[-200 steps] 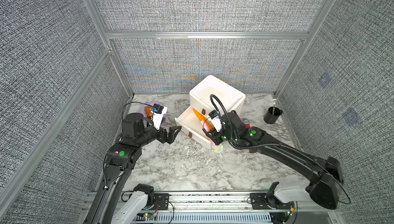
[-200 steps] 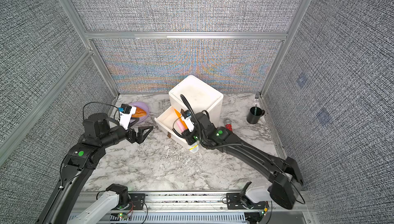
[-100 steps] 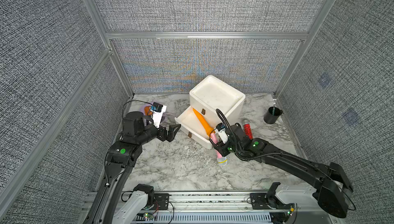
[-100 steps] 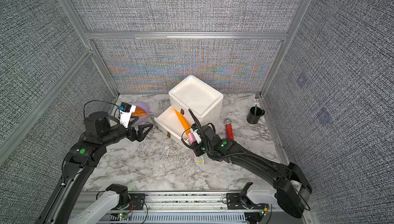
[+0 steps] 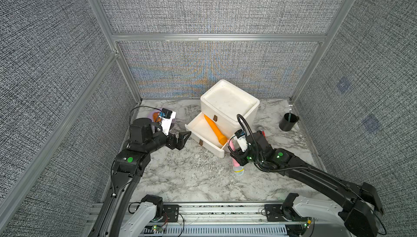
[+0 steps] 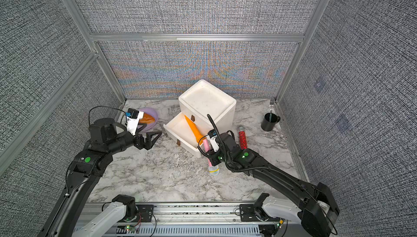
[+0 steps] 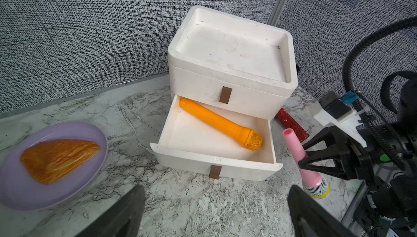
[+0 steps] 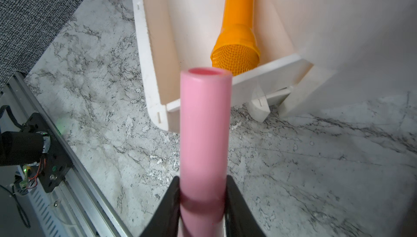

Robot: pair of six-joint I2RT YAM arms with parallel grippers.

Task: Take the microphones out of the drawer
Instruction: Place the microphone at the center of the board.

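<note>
The right gripper (image 8: pixel 203 198) pinches a pink plastic microphone (image 8: pixel 205 123) with a white mesh head, clear of the open white drawer (image 7: pixel 216 163).
It hangs head-down just beside the drawer's front corner, over the marble table (image 7: pixel 180 202); lowering it and letting go looks next. The left gripper (image 5: pixel 183 139) hovers, fingers spread.

With 12 o'clock at the back wall, the drawer unit (image 5: pixel 229 102) stands at 12 to 1 o'clock of the table (image 5: pixel 180 179), its drawer (image 5: pixel 204 144) open toward 7 o'clock. A microphone (image 5: pixel 214 130) lies slantwise in it, head at the 5 o'clock corner. Just outside that corner the right gripper (image 5: pixel 237 156) clamps a second microphone (image 7: pixel 294 146), head down. A third microphone (image 6: pixel 242 137) lies at 4 o'clock of the unit. The plate (image 7: pixel 99 134), a pastry (image 7: pixel 58 159) on it, sits at 10 o'clock and the cup (image 5: pixel 287 123) at 2 o'clock. The left gripper (image 5: pixel 184 140) hangs between plate and drawer.
</note>
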